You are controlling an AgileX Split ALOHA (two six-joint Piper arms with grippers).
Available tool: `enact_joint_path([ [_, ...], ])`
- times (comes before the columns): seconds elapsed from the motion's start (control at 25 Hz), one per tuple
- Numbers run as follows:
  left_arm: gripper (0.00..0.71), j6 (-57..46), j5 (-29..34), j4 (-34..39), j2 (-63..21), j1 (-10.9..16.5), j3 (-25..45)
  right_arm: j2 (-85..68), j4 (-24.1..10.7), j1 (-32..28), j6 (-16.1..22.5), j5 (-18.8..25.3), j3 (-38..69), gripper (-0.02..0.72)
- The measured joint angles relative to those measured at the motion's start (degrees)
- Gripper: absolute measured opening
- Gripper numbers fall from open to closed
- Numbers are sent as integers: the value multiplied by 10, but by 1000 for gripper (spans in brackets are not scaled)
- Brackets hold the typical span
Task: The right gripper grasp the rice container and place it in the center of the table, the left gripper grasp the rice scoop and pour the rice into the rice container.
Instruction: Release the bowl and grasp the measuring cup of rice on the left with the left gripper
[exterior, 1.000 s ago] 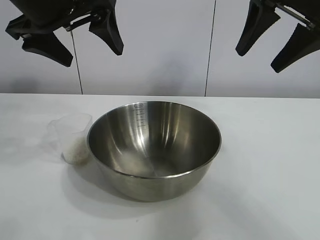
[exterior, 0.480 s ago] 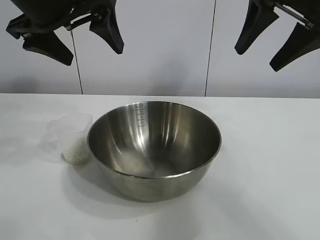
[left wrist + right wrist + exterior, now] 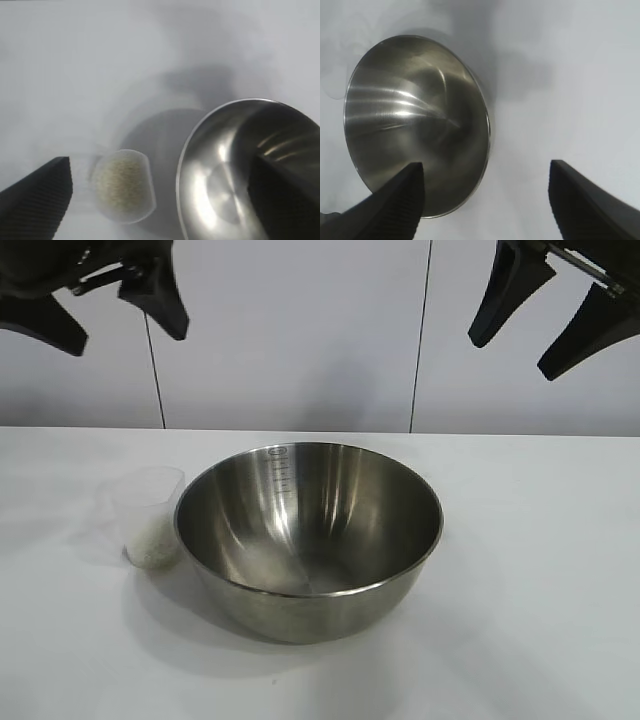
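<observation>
The rice container (image 3: 312, 616), a shiny steel bowl with marks inside its wall, stands empty in the middle of the table (image 3: 545, 570). The rice scoop (image 3: 147, 502), a small clear cup, stands upright just left of it, close to the rim. Rice (image 3: 151, 544) fills its lower part. My left gripper (image 3: 110, 320) hangs open high above, to the left of the scoop. In the left wrist view the scoop (image 3: 123, 186) and the bowl (image 3: 205, 150) lie far below the left gripper (image 3: 161, 165). My right gripper (image 3: 514, 356) hangs open high at the right. Its wrist view shows the bowl (image 3: 415, 115) below the right gripper (image 3: 486, 170).
A pale panelled wall (image 3: 300, 330) with dark vertical seams rises behind the table's far edge. Bare white tabletop stretches right of the bowl (image 3: 560, 100) and in front of it.
My left gripper has shifted left and slightly upward, partly leaving the exterior view. The right gripper, bowl and scoop stay where they were.
</observation>
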Motion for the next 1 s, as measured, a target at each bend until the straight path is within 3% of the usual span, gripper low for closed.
enact_joint_path([
  [0.12, 687, 2, -152, 19, -55, 0, 135, 0, 0, 0, 0, 6, 0, 486],
  [0.32, 687, 33, -471, 21, -72, 0, 347, 0, 0, 0, 0, 18, 0, 486],
  [0.52, 643, 117, -707, 20, -5, 0, 446, 0, 0, 0, 0, 18, 0, 486],
  [0.76, 580, 6, -853, 35, 103, 8, 463, 0, 1, 0, 0, 18, 0, 486],
  [0.88, 572, -41, -880, 94, 147, 38, 463, 0, 1, 0, 0, 18, 0, 486],
  [1.0, 570, -51, -881, 161, 183, 84, 463, 0, 1, 0, 0, 18, 0, 486],
])
